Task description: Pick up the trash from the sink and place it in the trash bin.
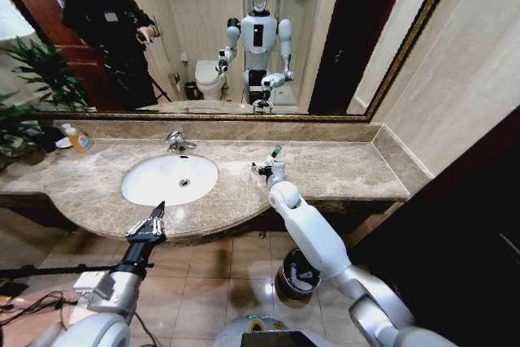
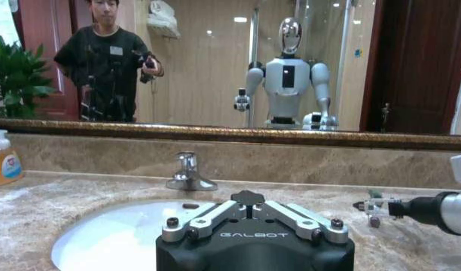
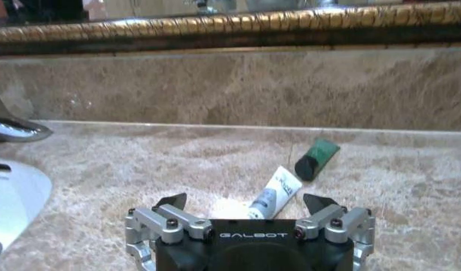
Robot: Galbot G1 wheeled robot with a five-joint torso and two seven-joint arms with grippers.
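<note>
The white oval sink (image 1: 154, 188) sits in the beige marble counter, its basin bare where I see it. A small white tube (image 3: 275, 193) and a dark green piece (image 3: 315, 158) lie on the counter to the right of the sink. My right gripper (image 3: 246, 203) hovers low over the counter just short of the tube, open, its jaws spread wider than the tube. In the head view this right gripper (image 1: 262, 170) is beside the green piece (image 1: 276, 151). My left gripper (image 1: 159, 210) is shut at the counter's front edge before the sink. The trash bin (image 1: 296, 274) stands on the floor below.
A chrome faucet (image 1: 177, 142) rises behind the basin, and a yellow-orange soap bottle (image 1: 78, 139) stands far left by a plant (image 1: 36, 79). A gold-framed mirror (image 1: 244, 115) backs the counter. The wall corner closes the right end (image 1: 390, 160).
</note>
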